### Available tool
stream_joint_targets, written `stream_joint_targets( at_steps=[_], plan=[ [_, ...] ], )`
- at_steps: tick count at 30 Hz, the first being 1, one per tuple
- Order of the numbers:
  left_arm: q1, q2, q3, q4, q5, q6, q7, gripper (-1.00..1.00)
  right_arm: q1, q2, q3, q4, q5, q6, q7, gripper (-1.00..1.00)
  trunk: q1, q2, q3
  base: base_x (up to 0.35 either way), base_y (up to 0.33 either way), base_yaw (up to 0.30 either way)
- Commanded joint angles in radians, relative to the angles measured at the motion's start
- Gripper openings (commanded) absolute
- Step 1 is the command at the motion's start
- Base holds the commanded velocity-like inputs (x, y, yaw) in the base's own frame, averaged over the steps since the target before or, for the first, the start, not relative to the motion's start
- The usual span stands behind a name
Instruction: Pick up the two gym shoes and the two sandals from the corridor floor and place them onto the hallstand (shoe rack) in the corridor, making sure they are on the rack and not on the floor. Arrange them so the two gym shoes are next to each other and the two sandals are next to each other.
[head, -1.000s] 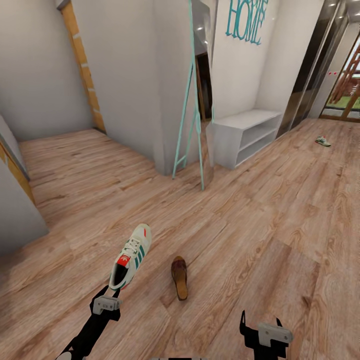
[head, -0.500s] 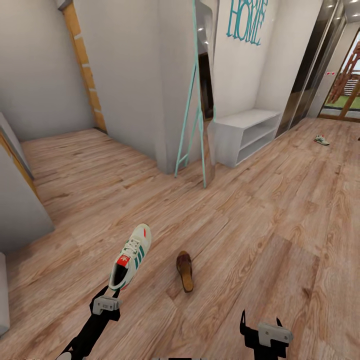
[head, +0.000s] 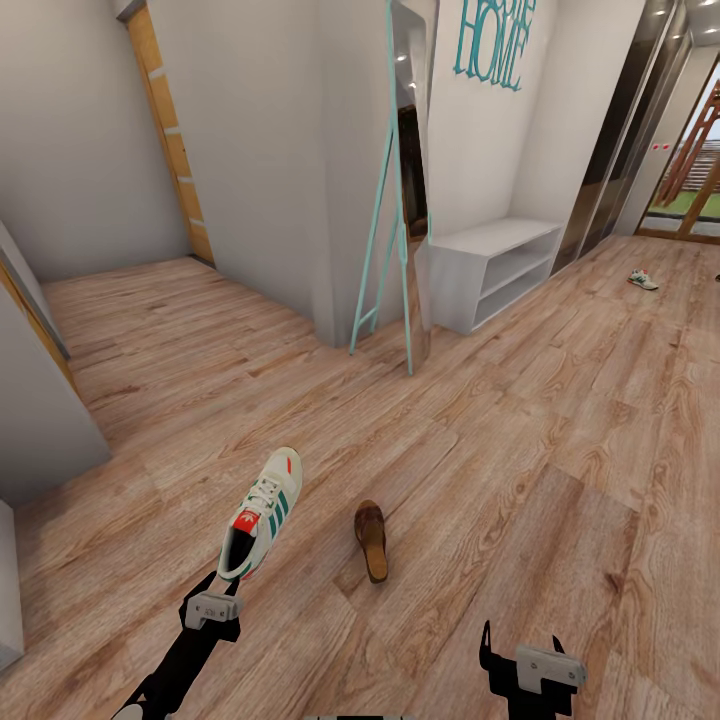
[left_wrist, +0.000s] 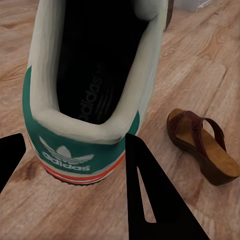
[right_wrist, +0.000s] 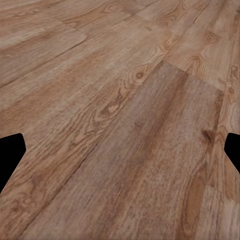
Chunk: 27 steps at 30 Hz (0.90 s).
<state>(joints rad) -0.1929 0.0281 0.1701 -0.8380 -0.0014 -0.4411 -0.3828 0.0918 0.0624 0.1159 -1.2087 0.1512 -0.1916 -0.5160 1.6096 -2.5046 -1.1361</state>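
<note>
Held gym shoe (head: 262, 512): cream-white with green stripes and an orange-red tongue patch, heel end at the left gripper (head: 213, 608), toe pointing toward 1 o'clock in the head view. In the left wrist view the shoe (left_wrist: 95, 75) shows its dark lining and green heel tab, with the black fingers (left_wrist: 150, 195) on either side of the heel.
Left gripper: clamped on the heel of the gym shoe, low in the head view at about 7 o'clock.
Sandal (head: 371, 539): dark brown with a tan sole, lying flat on the corridor floor (head: 520, 460), just beside the held shoe at its 3 o'clock; the left wrist view shows it (left_wrist: 202, 145) near the shoe's heel, apart from it.
Second gym shoe (head: 644, 281): small and far off on the floor at 2 o'clock, past the hallstand.
Hallstand (head: 495, 265): pale grey, flat top, two open tiers, against the wall at 1 o'clock, well apart from the held shoe.
Right gripper (head: 520, 650): fingers spread wide apart, holding nothing, at about 5 o'clock; its wrist view looks onto bare planks (right_wrist: 120, 120).
Mirror (head: 410, 180): tall, on a teal frame, leaning just beside the hallstand's near end.
Wall lettering (head: 490, 40): teal "HOME" above the hallstand.
</note>
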Motion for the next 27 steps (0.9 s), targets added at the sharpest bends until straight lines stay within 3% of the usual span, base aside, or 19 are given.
stream_joint_targets(
  at_steps=[1,6,11,15,24,27],
  plan=[
    [-0.001,-0.001,0.003,0.0,0.0,-0.002,-0.007,-1.0,0.0,0.0,0.001,0.0,0.007,0.001,-0.006,1.0,0.0,0.0,-0.001,-0.002,0.002,0.0],
    [0.0,0.0,0.003,0.0,0.001,-0.002,-0.008,-1.0,-0.002,-0.005,0.0,0.003,0.005,-0.002,-0.005,1.0,0.0,0.0,-0.001,-0.001,0.001,0.0],
    [0.0,0.0,0.003,-0.001,0.001,-0.001,-0.008,-1.0,-0.042,-0.009,-0.022,0.049,-0.011,-0.035,-0.005,1.0,0.0,0.0,-0.001,0.0,0.0,0.0],
    [0.0,0.0,0.003,-0.001,0.001,-0.001,-0.008,-1.0,-0.112,-0.011,-0.063,0.118,-0.022,-0.066,-0.001,1.0,0.0,0.0,-0.001,0.0,0.0,0.0],
    [0.0,0.0,0.002,-0.001,0.002,-0.001,-0.008,-1.0,-0.201,-0.012,-0.085,0.157,-0.021,-0.083,-0.001,1.0,0.0,0.0,-0.001,0.0,0.0,0.0],
    [-0.001,0.0,0.002,-0.002,0.002,-0.001,-0.009,-1.0,-0.261,-0.008,-0.087,0.15,-0.022,-0.085,0.003,1.0,0.0,0.0,-0.001,0.0,0.0,0.0]
  ],
)
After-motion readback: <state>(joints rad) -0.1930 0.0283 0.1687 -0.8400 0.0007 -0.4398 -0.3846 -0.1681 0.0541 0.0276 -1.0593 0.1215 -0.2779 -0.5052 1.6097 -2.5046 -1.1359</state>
